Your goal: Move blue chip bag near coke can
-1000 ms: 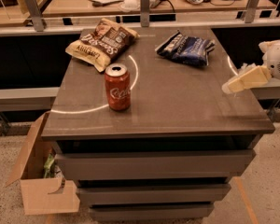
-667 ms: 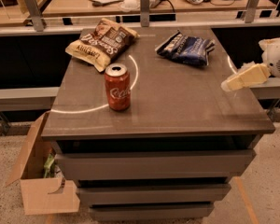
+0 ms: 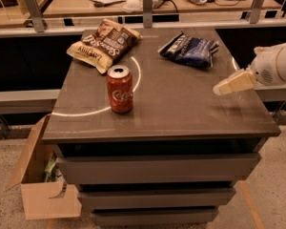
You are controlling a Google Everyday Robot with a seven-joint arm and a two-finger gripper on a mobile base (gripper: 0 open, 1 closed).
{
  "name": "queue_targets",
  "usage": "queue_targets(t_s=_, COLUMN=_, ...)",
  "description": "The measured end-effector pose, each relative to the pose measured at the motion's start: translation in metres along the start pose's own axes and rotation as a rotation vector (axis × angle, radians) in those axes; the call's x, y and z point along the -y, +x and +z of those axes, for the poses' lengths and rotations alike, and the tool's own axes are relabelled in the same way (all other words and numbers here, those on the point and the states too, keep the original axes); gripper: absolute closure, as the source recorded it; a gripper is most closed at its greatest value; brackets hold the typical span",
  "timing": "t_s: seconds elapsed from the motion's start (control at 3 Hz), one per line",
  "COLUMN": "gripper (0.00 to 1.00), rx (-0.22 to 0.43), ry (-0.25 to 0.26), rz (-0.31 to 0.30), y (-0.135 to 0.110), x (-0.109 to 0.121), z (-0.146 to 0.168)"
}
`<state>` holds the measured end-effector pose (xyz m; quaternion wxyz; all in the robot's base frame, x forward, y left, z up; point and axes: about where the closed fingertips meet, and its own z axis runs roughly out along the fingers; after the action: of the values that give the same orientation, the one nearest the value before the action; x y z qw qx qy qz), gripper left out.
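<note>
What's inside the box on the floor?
A green thing shows inside the box; its front wall hides the rest. The claw hovers over the table by its right edge, nowhere near the box.

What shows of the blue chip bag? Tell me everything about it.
The blue chip bag is a crinkled, glossy dark navy packet with white lettering and pale ends. It lies flat and slanted on the grey table, towards the far right corner; only the tabletop touches it. The coke can stands apart, nearer the camera and to the left. The gripper hangs over the table's right edge, nearer than the bag, not touching it.
</note>
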<state>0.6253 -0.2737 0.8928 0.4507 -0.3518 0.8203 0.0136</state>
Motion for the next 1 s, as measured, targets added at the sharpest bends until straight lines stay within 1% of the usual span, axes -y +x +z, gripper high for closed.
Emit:
queue_targets(t_s=0.67, gripper=0.0, rx=0.057, ry=0.028, rz=0.059, y=-0.002, x=0.01, z=0.047)
queue_targets(t_s=1.0, gripper=0.0, rx=0.092, ry=0.029, rz=0.085, y=-0.008, x=0.012, z=0.068)
